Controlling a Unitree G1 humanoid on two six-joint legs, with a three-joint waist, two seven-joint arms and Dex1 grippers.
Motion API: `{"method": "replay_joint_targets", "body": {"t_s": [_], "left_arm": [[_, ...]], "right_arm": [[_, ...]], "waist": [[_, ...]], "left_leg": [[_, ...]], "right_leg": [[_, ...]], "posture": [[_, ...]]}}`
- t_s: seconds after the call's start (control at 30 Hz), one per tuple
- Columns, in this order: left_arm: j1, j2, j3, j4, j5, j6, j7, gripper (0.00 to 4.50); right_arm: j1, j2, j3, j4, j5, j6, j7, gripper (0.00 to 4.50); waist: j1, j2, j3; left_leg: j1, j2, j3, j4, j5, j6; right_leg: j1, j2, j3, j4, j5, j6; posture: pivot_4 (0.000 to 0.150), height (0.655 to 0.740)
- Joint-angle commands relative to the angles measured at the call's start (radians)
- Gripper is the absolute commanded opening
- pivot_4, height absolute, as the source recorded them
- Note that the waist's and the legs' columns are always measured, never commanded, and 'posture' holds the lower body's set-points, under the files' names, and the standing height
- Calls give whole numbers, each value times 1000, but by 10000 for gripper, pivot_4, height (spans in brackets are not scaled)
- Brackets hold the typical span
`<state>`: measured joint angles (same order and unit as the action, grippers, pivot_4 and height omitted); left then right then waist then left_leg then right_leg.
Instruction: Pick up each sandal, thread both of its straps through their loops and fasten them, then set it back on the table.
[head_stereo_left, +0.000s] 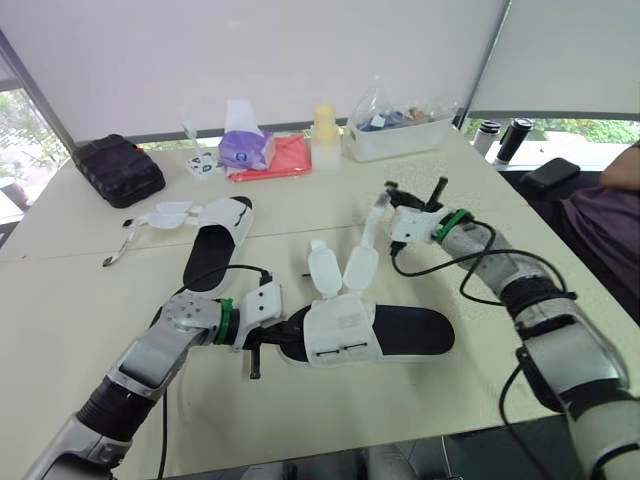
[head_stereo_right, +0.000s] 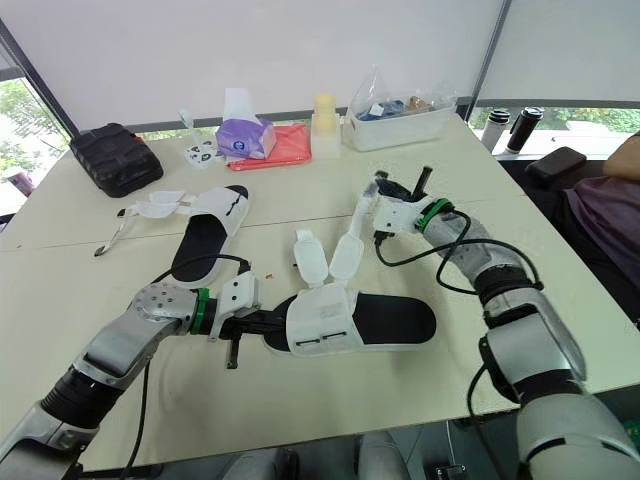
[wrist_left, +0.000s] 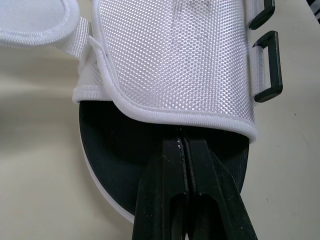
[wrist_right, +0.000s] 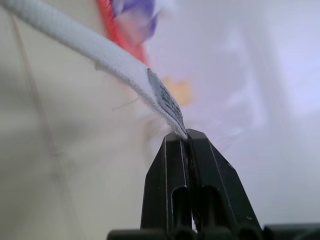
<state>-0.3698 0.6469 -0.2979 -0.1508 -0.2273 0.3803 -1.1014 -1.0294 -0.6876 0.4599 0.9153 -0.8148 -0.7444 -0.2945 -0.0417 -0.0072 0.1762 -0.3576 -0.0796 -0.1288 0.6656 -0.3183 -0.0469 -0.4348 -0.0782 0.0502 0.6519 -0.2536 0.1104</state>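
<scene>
White strap (wrist_right: 100, 52) tip is pinched in my right gripper (wrist_right: 186, 136). My left gripper (wrist_left: 183, 145), fingers pressed together, rests on the near sandal (head_stereo_left: 400, 332) on the table (head_stereo_left: 80, 300). I should keep the strap taut and flat, aiming squarely for its loop (wrist_left: 267, 65).

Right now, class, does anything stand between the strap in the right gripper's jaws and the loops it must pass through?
Nothing visible does. The right gripper pinches the strap by its tip, beyond the far side of the sandal. The loops sit on the white upper, with only that upper between. The second strap lies beside it, not across.
</scene>
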Motion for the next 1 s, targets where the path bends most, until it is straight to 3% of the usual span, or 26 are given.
{"method": "replay_joint_targets", "body": {"t_s": [0.03,0.2,0.4,0.53,0.63,0.8,1.0], "left_arm": [[-1,-3,-8,4,17,7,7,0],[4,-2,-7,-4,12,19,5,0],[11,1,-7,-17,2,39,-6,0],[1,-3,-12,-9,0,47,-14,0],[-8,-12,-16,-1,-1,52,-18,0],[-19,-21,-19,8,-1,57,-28,0],[-24,-26,-13,24,-2,56,-36,0]], "right_arm": [[-29,-67,43,-176,-218,-5,-329,113],[96,-212,52,-568,-464,32,-652,113],[291,-317,-54,-888,-392,-35,-605,113],[415,-316,-132,-1020,-286,-43,-490,113],[499,-299,-164,-1086,-243,-41,-395,8823],[673,-261,-257,-1243,-313,-10,-411,32004],[911,-278,-372,-1347,-262,-44,-323,32004]], "waist": [[0,0,0],[4,0,0],[1,0,0],[0,-1,0],[1,-1,0],[7,-1,-1],[9,-2,-1]], "left_leg": [[0,0,0,0,0,0],[0,0,1,-1,0,0],[1,0,3,-1,0,0],[2,1,5,-1,0,1],[3,2,6,-1,-1,2],[3,1,5,0,-1,2],[3,1,6,0,-1,2]], "right_leg": [[0,0,0,0,0,0],[0,0,1,0,0,0],[1,0,2,-1,0,0],[3,1,1,-1,0,0],[4,1,1,-1,0,0],[5,1,1,-2,0,0],[5,1,1,-2,0,0]], "posture": [[1500,7400],[1500,7400],[1500,7400],[1500,7400],[1500,7400],[1500,7400],[1500,7400]]}}
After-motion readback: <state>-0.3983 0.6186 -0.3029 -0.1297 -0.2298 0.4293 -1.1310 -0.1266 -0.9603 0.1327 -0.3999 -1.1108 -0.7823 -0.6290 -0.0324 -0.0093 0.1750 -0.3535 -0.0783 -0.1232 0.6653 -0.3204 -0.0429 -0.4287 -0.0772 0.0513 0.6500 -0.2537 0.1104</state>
